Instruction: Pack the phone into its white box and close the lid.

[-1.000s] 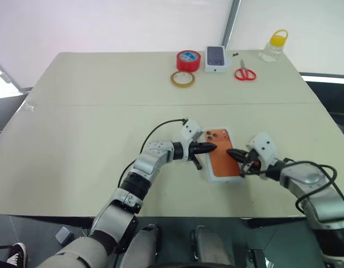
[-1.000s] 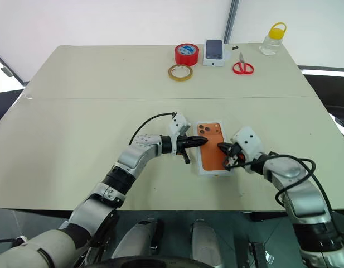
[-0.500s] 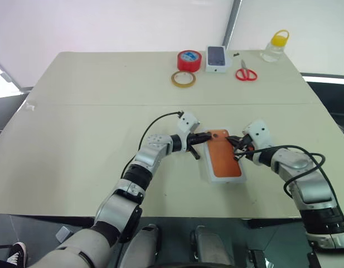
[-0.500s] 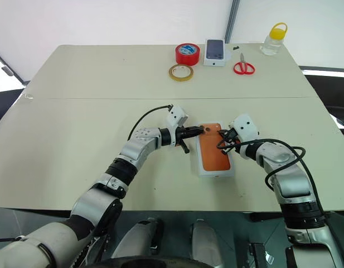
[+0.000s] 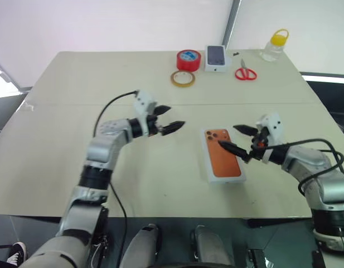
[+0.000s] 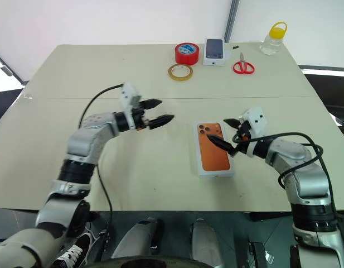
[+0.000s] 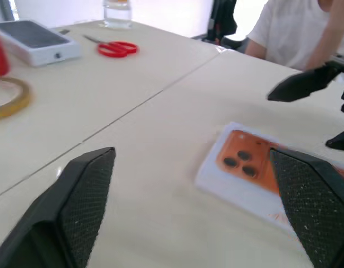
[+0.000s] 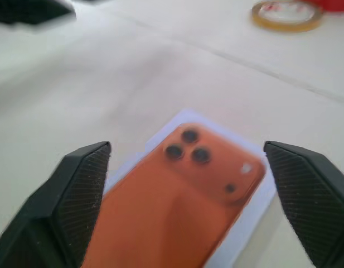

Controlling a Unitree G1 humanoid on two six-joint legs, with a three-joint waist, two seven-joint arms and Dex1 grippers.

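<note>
Lying closed near the table's (image 5: 77, 84) front edge, the white box shows the phone pictured on its lid, lenses at the far corner. The right gripper (image 5: 234, 139) hovers just beside it, fingers spread, holding nothing. The left gripper (image 5: 169, 118) hangs well apart, likewise spread and empty.

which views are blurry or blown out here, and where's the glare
Left eye view: bright white backdrop behind the table, washed out. Left wrist view: window area overexposed, box soft, finger close and blurred. Right wrist view: box and tape ring out of focus.
</note>
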